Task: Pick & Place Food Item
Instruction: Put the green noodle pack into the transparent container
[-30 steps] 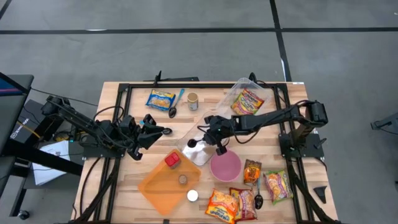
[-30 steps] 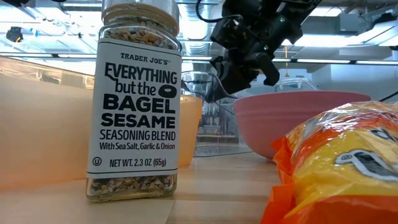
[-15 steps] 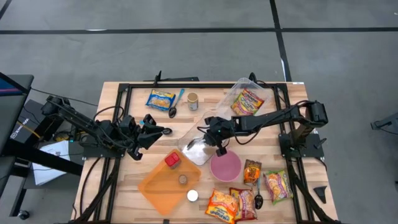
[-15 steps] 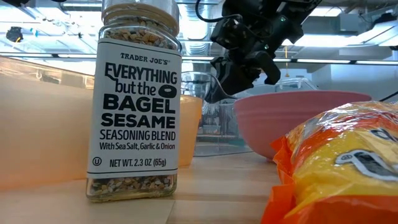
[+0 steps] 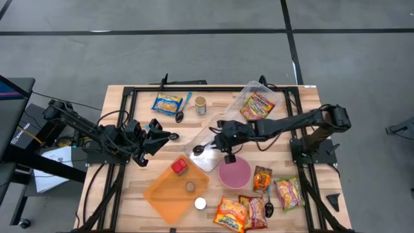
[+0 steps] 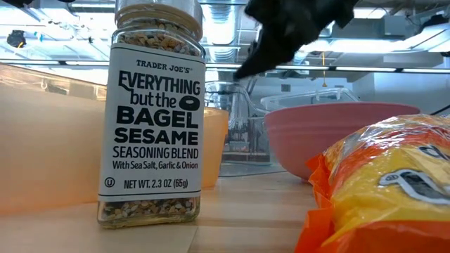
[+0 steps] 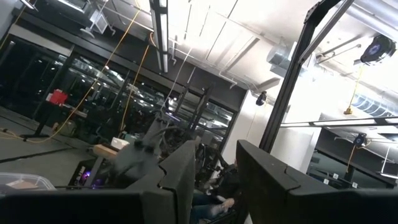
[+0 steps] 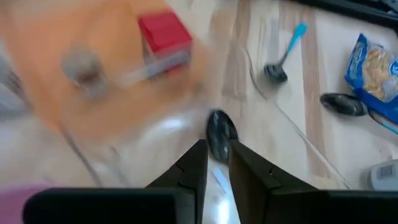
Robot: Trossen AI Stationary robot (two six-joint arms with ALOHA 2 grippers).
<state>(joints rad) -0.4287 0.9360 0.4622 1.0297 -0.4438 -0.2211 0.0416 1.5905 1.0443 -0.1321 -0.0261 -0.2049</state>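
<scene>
Right gripper point(image 5: 223, 147) hovers over black spoon point(image 5: 198, 150), fingers nearly together; grip cannot be told. Left gripper point(image 5: 157, 138) waits, parted. Food packets point(image 5: 231, 213) lie untouched beside pink bowl point(image 5: 234, 172); pick not yet made.

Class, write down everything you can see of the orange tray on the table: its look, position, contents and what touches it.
The orange tray is a shallow, translucent, plastic-looking rectangle with raised walls. It lies flat on the wooden table, turned at an angle, near the front edge and left of the pink bowl. Inside it sit a red block at the far end and a small round brownish piece. A white-lidded seasoning jar stands at its front right corner. A clear container lies beside its far corner. Neither pincer touches it.
</scene>
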